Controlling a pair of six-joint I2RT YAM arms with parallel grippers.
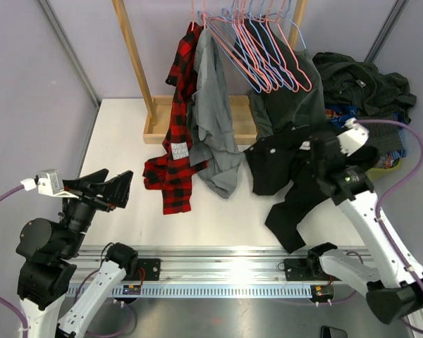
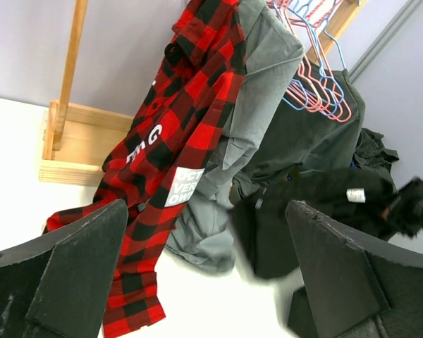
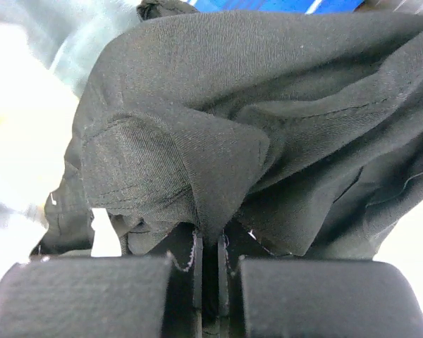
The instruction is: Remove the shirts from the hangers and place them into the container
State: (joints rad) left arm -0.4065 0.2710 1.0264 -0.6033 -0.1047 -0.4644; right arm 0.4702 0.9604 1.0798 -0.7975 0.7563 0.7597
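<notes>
Right gripper (image 1: 316, 153) (image 3: 210, 262) was closed to a thin slit, pinching a fold of the black shirt (image 1: 280, 165) (image 3: 268, 127). The wrist view showed cloth bunched over both fingers (image 3: 92, 296). This shirt hung from the grip and draped down onto the table (image 1: 127, 211), right of centre, its lower part trailing toward the near edge.

Left gripper (image 1: 110, 189) (image 2: 208, 271) stood at full spread, near left, holding and touching nothing.

Plaid shirt (image 1: 175, 144) (image 2: 176, 141) and grey shirt (image 1: 215, 120) (image 2: 268, 91) hung from the rack (image 1: 134, 56), tails resting on the table. Bare hangers (image 1: 268, 60) hung in a cluster on the rail.

Container (image 1: 402, 163) sat far right, mostly hidden under dark clothing (image 1: 359, 84); only a sliver of rim showed.
</notes>
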